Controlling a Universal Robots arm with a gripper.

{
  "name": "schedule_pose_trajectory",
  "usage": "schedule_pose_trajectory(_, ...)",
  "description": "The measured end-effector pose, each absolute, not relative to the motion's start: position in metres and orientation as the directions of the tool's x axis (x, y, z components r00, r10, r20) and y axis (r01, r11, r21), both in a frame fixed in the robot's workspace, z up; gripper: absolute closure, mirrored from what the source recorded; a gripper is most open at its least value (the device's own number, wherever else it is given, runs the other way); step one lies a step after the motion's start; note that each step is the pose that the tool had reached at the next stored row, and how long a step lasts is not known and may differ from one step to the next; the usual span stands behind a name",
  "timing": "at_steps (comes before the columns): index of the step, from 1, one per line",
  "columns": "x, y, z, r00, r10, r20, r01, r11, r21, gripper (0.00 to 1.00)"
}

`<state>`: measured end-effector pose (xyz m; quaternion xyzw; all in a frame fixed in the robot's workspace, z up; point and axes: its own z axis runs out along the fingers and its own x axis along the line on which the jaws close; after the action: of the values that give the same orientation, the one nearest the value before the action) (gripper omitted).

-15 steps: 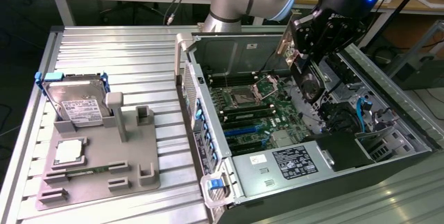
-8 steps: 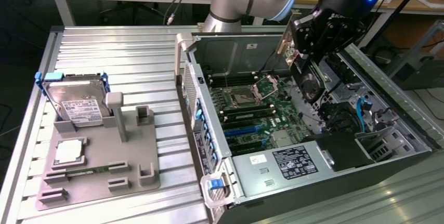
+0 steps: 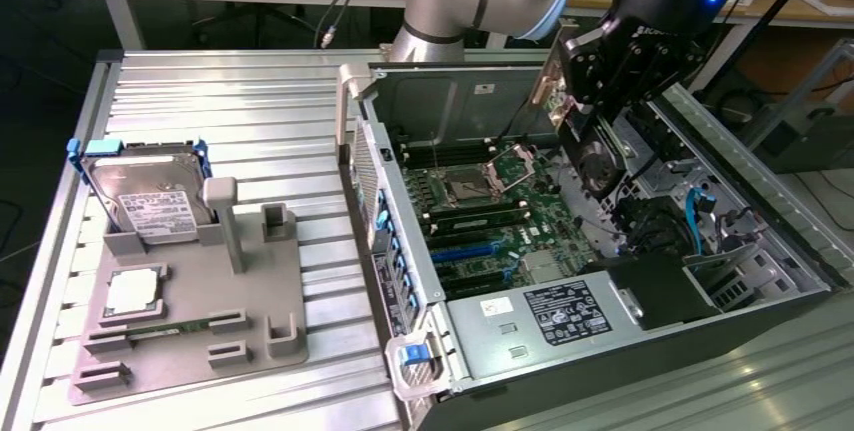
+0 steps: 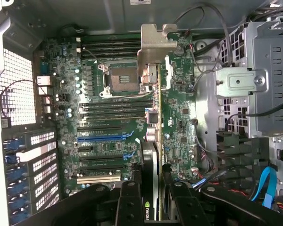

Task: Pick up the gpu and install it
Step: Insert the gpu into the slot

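Edgewise, the gpu [image 4: 152,120] shows thin green board, silver bracket.

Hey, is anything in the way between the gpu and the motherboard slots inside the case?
Nothing visible blocks it. The gripper holds the gpu edge-on over the open case, and the expansion slots on the motherboard lie bare. The loose cables sit off by the drive cage, away from the slots.
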<state>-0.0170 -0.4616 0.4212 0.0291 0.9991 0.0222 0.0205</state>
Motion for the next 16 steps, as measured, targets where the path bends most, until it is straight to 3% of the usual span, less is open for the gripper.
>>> schedule_pose_trajectory(16,-0.017,-0.4616,0.4212,-0.999,0.018,-0.04,0.016,0.999,0.045,0.73)
